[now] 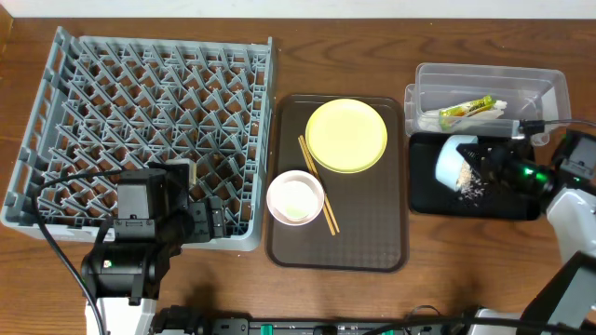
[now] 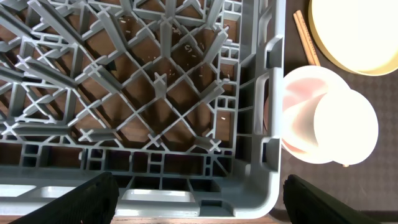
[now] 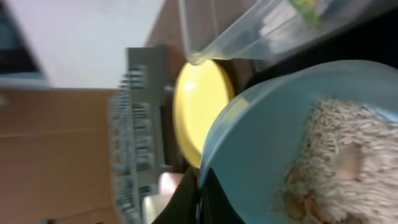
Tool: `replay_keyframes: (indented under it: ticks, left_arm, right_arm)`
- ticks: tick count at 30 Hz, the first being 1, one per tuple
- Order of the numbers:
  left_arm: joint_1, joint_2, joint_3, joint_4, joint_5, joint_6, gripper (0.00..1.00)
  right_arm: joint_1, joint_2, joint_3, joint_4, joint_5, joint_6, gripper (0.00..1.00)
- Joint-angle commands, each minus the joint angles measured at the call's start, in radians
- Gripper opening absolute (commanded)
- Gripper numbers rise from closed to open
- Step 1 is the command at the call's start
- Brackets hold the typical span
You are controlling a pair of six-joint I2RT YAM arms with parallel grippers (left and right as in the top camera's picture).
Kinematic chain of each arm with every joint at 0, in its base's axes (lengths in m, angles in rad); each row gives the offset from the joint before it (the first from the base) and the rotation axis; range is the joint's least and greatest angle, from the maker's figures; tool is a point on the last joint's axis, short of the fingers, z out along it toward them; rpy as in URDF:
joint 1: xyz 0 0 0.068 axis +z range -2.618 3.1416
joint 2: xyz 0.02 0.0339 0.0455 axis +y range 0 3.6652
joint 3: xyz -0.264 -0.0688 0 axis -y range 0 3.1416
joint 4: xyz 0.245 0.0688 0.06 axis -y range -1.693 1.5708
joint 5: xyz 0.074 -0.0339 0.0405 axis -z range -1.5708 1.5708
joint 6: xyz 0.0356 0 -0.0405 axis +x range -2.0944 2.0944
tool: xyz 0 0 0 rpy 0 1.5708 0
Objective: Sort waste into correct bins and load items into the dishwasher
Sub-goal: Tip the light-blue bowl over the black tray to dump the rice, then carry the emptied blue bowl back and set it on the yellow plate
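The left arm point(image 1: 138, 216) is black, with a green light point(image 1: 109, 264), looping black cables point(image 1: 58, 251) and a white base point(image 1: 121, 314). The left gripper point(image 2: 202, 179) has matte black fingers point(image 2: 87, 199). The right arm point(image 1: 573, 209) has white links, a black wrist and a green lamp point(image 1: 533, 172).

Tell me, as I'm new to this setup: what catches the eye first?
The big grey dish rack dominates the left side. At the far right, the right gripper holds a light-blue bowl tipped over the black tray, rice scattered beneath. Between them, a brown tray carries a yellow plate, a white bowl and chopsticks.
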Motion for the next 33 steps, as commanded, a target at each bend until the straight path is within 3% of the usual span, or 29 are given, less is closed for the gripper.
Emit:
replay_keyframes:
  ticks: [1,8,15,30,33]
  left_arm:
    - [0.004,-0.003,0.022,-0.002,0.010,-0.010,0.88]
    - [0.004,-0.003,0.022,-0.002,0.009,-0.010,0.88]
    - [0.004,-0.003,0.022,-0.002,0.009,-0.010,0.88]
    - [0.004,-0.003,0.022,-0.002,0.009,-0.009,0.88]
    - [0.004,-0.003,0.022,-0.002,0.009,-0.010,0.88]
  right_arm:
    - [-0.056,0.066,-0.006,0.013,-0.215,0.004,0.01]
    - [-0.190,0.193,-0.006,0.076,-0.475,0.027,0.01]
    - [-0.298,0.235,-0.006,0.125,-0.489,0.129,0.01]
    - [-0.174,0.235,-0.006,0.252,-0.425,0.179,0.01]
    - [-0.116,0.220,-0.006,0.311,-0.492,0.066,0.01]
